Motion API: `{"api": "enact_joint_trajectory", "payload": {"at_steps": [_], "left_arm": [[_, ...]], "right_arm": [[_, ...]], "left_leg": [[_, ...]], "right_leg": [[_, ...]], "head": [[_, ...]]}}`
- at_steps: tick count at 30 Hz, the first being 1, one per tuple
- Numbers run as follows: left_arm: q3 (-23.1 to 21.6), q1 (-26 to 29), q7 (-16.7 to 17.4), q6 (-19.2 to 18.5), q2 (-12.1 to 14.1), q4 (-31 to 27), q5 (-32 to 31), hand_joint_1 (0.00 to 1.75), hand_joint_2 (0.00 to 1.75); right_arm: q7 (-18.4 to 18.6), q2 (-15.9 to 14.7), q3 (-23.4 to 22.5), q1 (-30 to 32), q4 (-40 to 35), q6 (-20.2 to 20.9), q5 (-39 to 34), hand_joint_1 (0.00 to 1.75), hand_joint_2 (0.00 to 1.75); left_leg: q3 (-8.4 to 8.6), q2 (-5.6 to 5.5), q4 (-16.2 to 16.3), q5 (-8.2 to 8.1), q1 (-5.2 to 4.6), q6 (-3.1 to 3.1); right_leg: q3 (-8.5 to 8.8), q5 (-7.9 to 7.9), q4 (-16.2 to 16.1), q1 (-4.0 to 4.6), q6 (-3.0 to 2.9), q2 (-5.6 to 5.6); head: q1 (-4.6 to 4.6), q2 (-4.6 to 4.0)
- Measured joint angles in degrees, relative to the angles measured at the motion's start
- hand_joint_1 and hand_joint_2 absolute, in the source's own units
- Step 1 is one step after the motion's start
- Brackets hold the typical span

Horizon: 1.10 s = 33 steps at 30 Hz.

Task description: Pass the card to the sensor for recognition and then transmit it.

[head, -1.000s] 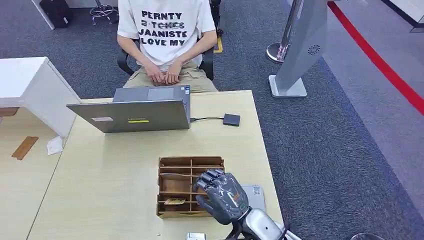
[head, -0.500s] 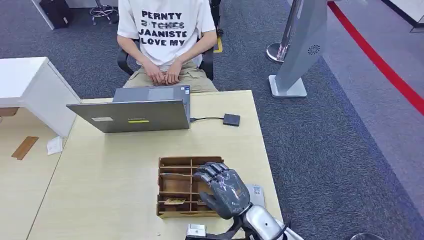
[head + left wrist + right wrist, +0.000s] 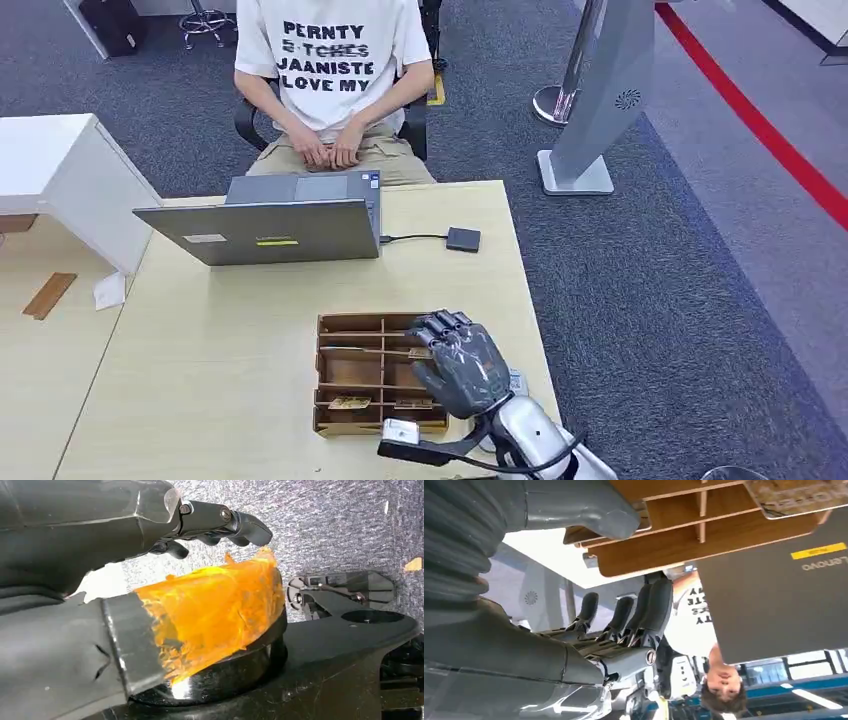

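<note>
A wooden divided tray (image 3: 345,325) sits near the table's front edge, with a patterned card (image 3: 350,403) lying flat in a near slot and another card (image 3: 412,403) beside it. My right hand (image 3: 458,362) hovers over the tray's right side with fingers spread and nothing in it. The right wrist view shows this hand (image 3: 574,630) with its thumb (image 3: 594,510) apart from the fingers (image 3: 644,610), close to the tray (image 3: 704,540) and a card (image 3: 796,495). The small dark sensor (image 3: 463,239) lies beyond, cabled to the laptop. My left hand (image 3: 100,525) hangs beside my body above the carpet, holding nothing.
A grey laptop (image 3: 270,232) stands open at the far side of the table, its back toward me. A person sits behind it with hands in lap. A flat grey item (image 3: 516,384) with a label lies right of the tray. A white cabinet (image 3: 60,175) stands left.
My right hand has moved forward and slightly right over the tray, and more of the forearm has come into the head view. Cards, sensor and laptop have not moved.
</note>
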Motion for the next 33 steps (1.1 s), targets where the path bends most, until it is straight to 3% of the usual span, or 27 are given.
{"api": "enact_joint_trajectory", "payload": {"at_steps": [33], "left_arm": [[0.0, 0.0, 0.0, -0.1, 0.0, 0.0, 0.5, 0.0, 0.0]], "right_arm": [[0.2, 0.5, -3.1, 1.4, 2.2, 1.0, 1.1, 0.99, 1.75]], "left_leg": [[0.0, 0.0, 0.0, 0.0, 0.0, 0.0]], "right_leg": [[0.0, 0.0, 0.0, 0.0, 0.0, 0.0]], "head": [[-0.02, 0.0]]}}
